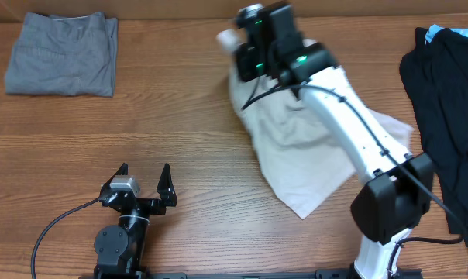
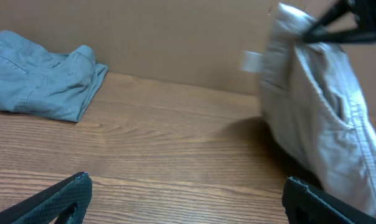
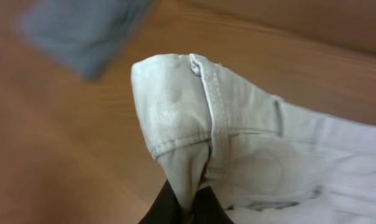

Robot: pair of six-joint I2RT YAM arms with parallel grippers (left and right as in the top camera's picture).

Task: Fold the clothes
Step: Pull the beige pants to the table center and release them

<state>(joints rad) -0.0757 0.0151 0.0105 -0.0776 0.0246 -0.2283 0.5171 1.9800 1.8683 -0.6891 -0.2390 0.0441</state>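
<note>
two hands: right hand (image 3: 187, 208) clamps khaki shorts (image 1: 296, 147) waistband, cloth hanging beneath; left hand (image 1: 145, 169) spread, well apart

No word, brand or number can be read in any of the views. The only label in sight is a small white tag (image 2: 253, 61) at the waistband of the beige shorts (image 2: 328, 130). In the left wrist view it is too blurred to show any print.
</note>
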